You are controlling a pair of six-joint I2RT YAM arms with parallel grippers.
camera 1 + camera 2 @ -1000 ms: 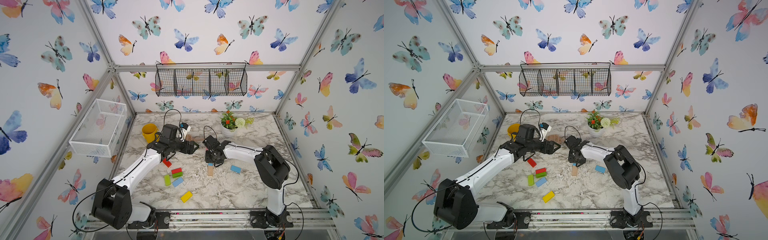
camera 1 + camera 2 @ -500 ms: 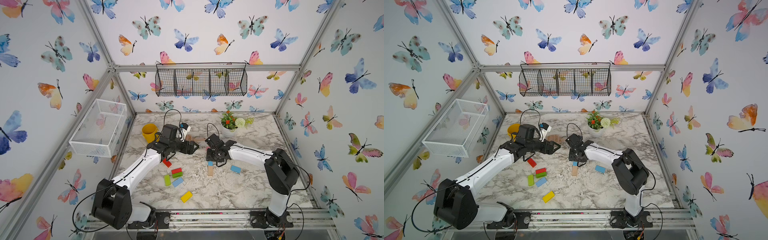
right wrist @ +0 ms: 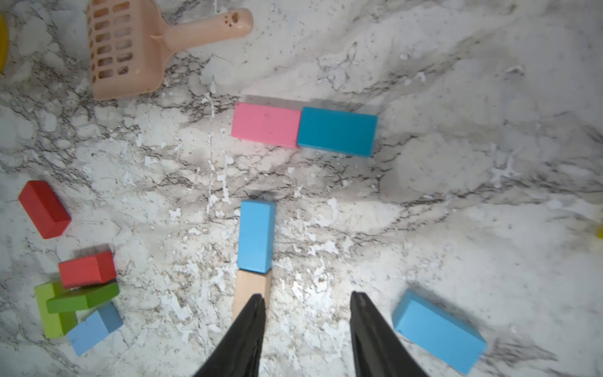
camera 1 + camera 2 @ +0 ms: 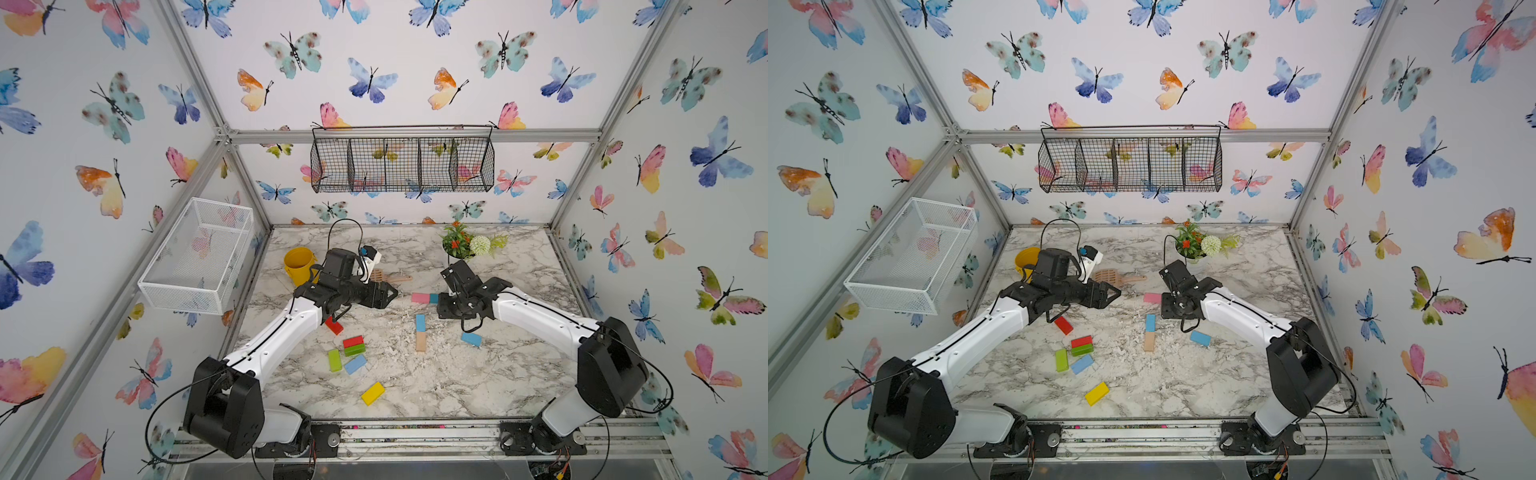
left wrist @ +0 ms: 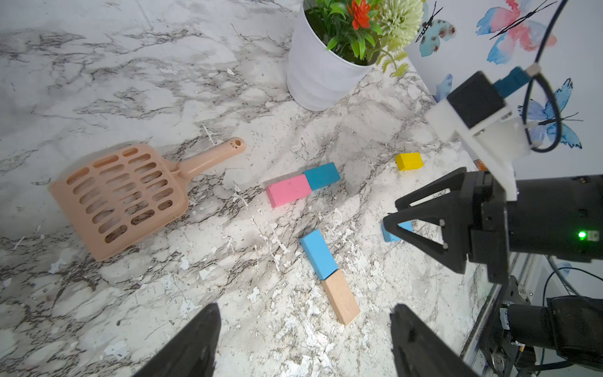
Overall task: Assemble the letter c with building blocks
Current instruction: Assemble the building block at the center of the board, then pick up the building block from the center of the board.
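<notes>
Hovering over table [image 4: 478,374], gripping nothing.
Spread wide at left gripper [image 5: 305,306]; half parted at right gripper [image 3: 307,295], near tan block [image 3: 251,287].

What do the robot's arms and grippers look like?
The left arm and right arm have white links, bulky black joints and thin black cables. The left gripper and right gripper are black, with pointed triangular fingers; a green light glows on the right one.
</notes>
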